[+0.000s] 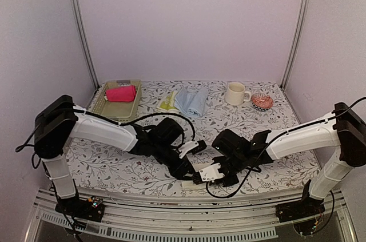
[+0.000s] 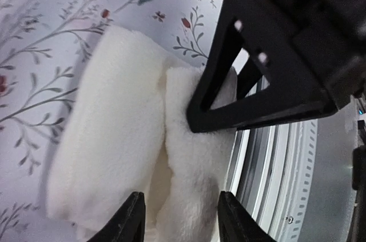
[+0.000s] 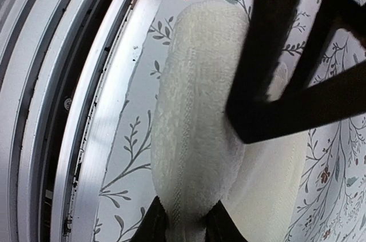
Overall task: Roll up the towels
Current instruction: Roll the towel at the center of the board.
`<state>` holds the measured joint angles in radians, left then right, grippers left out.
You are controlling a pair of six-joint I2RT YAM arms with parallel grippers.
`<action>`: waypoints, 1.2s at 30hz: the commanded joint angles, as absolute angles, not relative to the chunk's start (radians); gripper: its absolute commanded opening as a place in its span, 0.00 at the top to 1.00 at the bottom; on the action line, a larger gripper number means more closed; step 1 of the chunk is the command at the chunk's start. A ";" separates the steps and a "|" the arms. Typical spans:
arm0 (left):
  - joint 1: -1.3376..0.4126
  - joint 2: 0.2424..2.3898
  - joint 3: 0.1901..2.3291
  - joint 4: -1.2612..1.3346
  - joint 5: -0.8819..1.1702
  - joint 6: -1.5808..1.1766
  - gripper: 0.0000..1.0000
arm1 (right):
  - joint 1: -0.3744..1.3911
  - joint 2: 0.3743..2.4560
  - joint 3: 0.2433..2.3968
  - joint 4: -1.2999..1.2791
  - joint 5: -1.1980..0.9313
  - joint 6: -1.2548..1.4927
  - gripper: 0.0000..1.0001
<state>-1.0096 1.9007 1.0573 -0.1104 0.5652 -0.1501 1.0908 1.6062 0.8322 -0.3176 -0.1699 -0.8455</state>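
Observation:
The cream-white towel (image 1: 189,184) lies partly rolled at the table's near edge. In the left wrist view the towel (image 2: 114,127) shows two thick folds. My left gripper (image 2: 183,222) is open, its fingertips on either side of the right fold. My right gripper (image 3: 182,227) is shut on the towel's rolled edge (image 3: 194,139). Both grippers meet over the towel in the top view, the left gripper (image 1: 189,172) beside the right gripper (image 1: 201,178). The hot pink towel (image 1: 120,93) lies rolled in the basket. The light blue towel (image 1: 191,100) and the pale yellow-green towel (image 1: 167,103) lie at the back.
The pale green mesh basket (image 1: 108,107) stands at the back left. A cream mug (image 1: 234,93) and a small pink round object (image 1: 262,102) stand at the back right. The metal rail (image 3: 86,110) runs right beside the cream-white towel at the table's near edge.

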 commanded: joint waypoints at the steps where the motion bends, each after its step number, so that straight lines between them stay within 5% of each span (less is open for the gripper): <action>1: -0.980 1.697 0.942 -0.082 0.349 -0.149 0.54 | 1.071 1.702 0.871 -0.518 -0.378 -0.819 0.89; 7: -1.028 1.426 0.717 0.049 0.172 -0.206 0.52 | 0.966 1.844 1.011 -0.675 -0.564 -0.800 0.90; 16: -1.349 1.208 0.516 0.154 -0.287 -0.135 0.56 | 0.870 2.082 1.202 -0.896 -0.712 -0.832 0.90; 25: -1.483 1.517 0.719 0.082 -0.353 0.078 0.62 | 0.831 2.226 1.312 -0.996 -0.750 -0.840 0.90; 36: -1.504 1.834 0.914 0.107 -0.576 0.313 0.48 | 0.821 2.236 1.286 -0.971 -0.746 -0.839 0.88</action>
